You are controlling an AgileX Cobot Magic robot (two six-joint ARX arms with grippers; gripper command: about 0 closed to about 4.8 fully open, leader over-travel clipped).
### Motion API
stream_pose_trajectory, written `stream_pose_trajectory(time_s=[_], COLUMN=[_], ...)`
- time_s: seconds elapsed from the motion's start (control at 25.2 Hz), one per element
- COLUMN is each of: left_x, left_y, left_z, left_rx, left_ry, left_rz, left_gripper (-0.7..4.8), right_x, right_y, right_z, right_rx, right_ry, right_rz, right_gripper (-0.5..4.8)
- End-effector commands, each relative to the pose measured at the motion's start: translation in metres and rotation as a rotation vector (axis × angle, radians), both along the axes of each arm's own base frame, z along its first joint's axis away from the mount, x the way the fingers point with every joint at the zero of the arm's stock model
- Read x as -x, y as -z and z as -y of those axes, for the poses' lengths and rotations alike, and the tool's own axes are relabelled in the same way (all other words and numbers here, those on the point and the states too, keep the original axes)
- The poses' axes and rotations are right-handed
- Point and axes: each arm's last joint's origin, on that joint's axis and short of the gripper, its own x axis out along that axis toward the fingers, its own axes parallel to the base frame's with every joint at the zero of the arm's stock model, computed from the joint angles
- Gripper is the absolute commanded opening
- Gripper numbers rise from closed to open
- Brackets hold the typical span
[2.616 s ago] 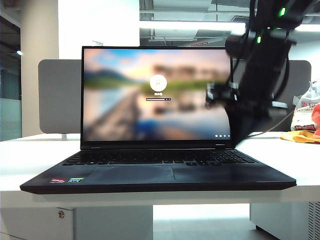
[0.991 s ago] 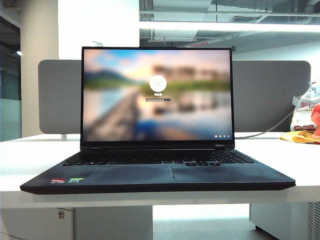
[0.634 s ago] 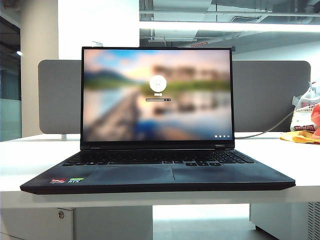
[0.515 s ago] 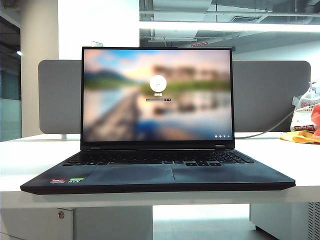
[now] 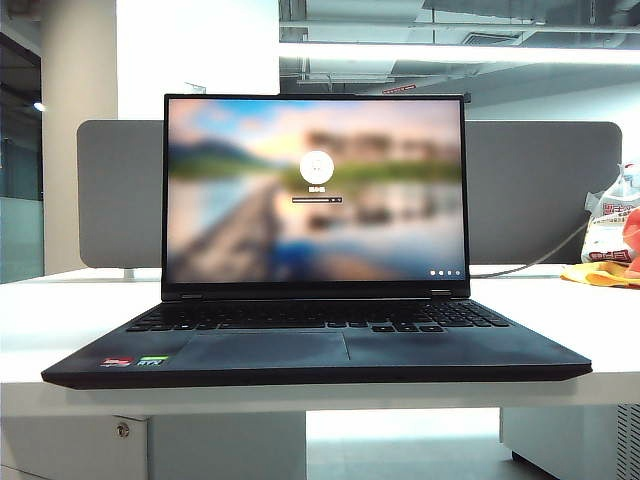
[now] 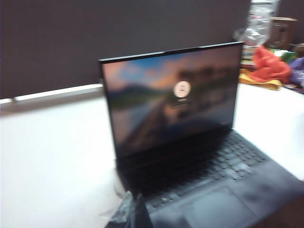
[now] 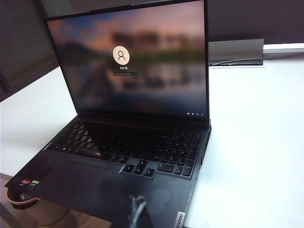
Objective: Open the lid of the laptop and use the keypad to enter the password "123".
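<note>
The black laptop (image 5: 315, 345) lies on the white table (image 5: 60, 310) with its lid (image 5: 315, 185) upright and the screen lit on a login page. The keypad (image 5: 465, 315) fills the keyboard's right end and shows in the right wrist view as keypad (image 7: 183, 152). No arm appears in the exterior view. My left gripper (image 6: 135, 211) is shut and empty, high in front of the laptop. My right gripper (image 7: 137, 204) is shut and empty in front of the laptop, short of the keys.
A grey divider board (image 5: 120, 190) stands behind the laptop. A white plastic bag (image 5: 610, 215) and orange-yellow items (image 5: 600, 272) lie at the table's far right, with a cable (image 5: 540, 258) running toward the laptop. Red cloth (image 6: 268, 66) shows there too.
The right arm, earlier in front of the screen's right side, has withdrawn from the exterior view. Over the last second my left gripper moved.
</note>
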Motion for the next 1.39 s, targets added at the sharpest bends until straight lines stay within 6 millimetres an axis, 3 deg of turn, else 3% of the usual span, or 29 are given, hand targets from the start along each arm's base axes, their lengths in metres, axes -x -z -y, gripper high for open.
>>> stream_pose_trajectory(time_s=[0.04, 0.16, 0.44, 0.63, 0.95, 1.23, 1.39], left_x=[-0.015, -0.031, -0.060, -0.071, -0.077, -0.078, -0.078], left_y=[0.007, 0.026, 0.100, 0.131, 0.150, 0.151, 0.152], left_z=[0.001, -0.001, -0.011, -0.012, -0.012, -0.010, -0.009], left_rx=[-0.018, 0.011, 0.131, 0.150, 0.159, 0.160, 0.104], left_ry=[-0.094, -0.197, -0.274, -0.280, -0.268, -0.413, -0.391], left_rz=[0.090, 0.147, 0.087, 0.021, 0.055, 0.056, 0.058], left_gripper=[-0.05, -0.05, -0.05, -0.05, -0.05, -0.05, -0.05], right_x=[0.000, 0.000, 0.000, 0.000, 0.000, 0.000, 0.000], right_y=[-0.002, -0.002, -0.002, -0.002, -0.002, -0.002, -0.002], right_z=[0.000, 0.000, 0.000, 0.000, 0.000, 0.000, 0.000], right_rx=[-0.008, -0.009, -0.009, -0.009, -0.008, -0.008, -0.008], right_ry=[0.000, -0.001, -0.004, -0.001, -0.001, 0.000, 0.000], right_rz=[0.013, 0.013, 0.013, 0.012, 0.012, 0.011, 0.011], right_gripper=[-0.01, -0.01, -0.01, -0.01, -0.01, -0.01, -0.01])
